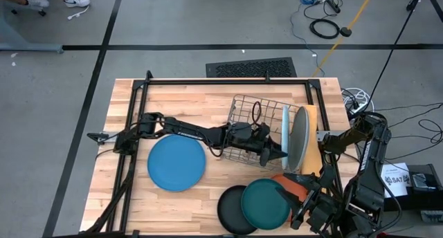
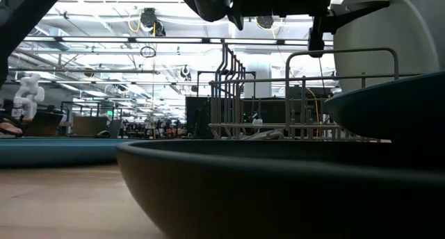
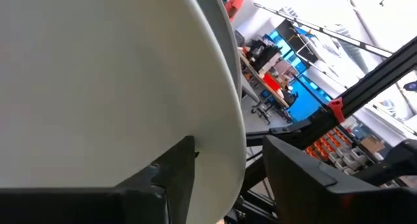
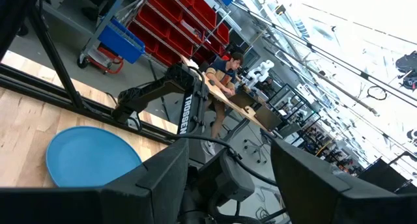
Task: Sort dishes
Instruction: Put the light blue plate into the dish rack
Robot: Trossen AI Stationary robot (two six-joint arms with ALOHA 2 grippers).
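The left tool (image 1: pixel 282 152), fingers parted around the pale blue plate (image 1: pixel 298 147) racked upright, looks mid-release and should back away left; the right tool (image 1: pixel 304 217) waits wide

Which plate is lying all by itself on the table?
The medium blue plate. It lies flat with bare wood all round it. The black, teal and orange plates overlap, and the grey and pale blue ones stand upright.

counter (image 1: pixel 124 99): wood | left: blue plate (image 1: pixel 176 163) | near: black plate (image 1: pixel 230 212), teal plate (image 1: pixel 265 203), orange plate (image 1: pixel 293 185) | right: rack (image 1: pixel 249 112)
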